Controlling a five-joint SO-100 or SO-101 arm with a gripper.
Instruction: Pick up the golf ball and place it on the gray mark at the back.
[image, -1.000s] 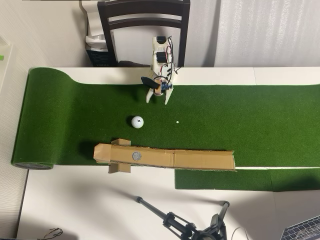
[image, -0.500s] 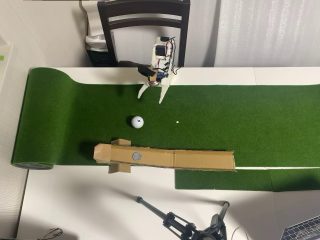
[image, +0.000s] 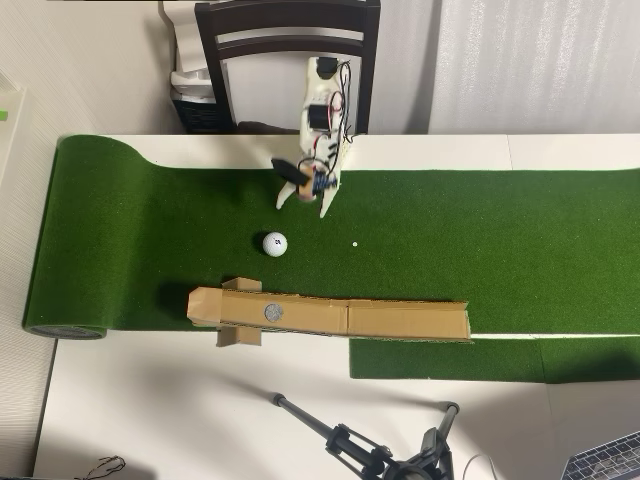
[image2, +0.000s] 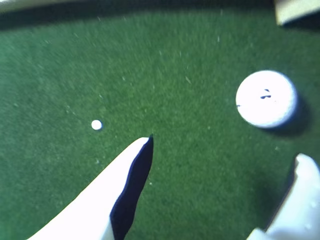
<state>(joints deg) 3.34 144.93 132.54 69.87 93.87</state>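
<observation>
Pincer (image: 302, 203) fingers stand spread wide and hold nothing, their white tips angled down toward the green turf (image: 480, 240) in the overhead view. The arm (image: 322, 105) is white, with loose wires along it, and reaches from the bench's far edge in front of a dark wooden chair (image: 288, 40). The pincer hangs over the turf a little above the golf ball (image: 275, 243) in that picture, apart from it.

The golf ball sits on the turf, between the pincer and a long strip of brown cardboard (image: 400, 320). The gray mark (image: 273, 312) lies on that cardboard, directly below the ball in the overhead view and uncovered. A tiny white dot (image: 354, 243) marks the turf to the right of the ball.

The turf runs across a white bench (image: 180, 400), its left end rolled up. A black tripod (image: 360, 445) stands on the bench at the bottom edge, and pale curtains hang behind the chair.

The wrist view shows what the overhead cannot: the ball (image2: 266, 98) up close at the right, its dark printed mark facing up, and the two white fingers, one (image2: 95, 200) rising from the bottom left and the other (image2: 300, 200) at the bottom right, with open turf between them. The white dot (image2: 96, 125) lies to the left of the near finger's tip. The picture is soft with blur. The cardboard shows there only as a pale corner at the top right and a pale edge at the top left, and the gray mark is out of that view.
</observation>
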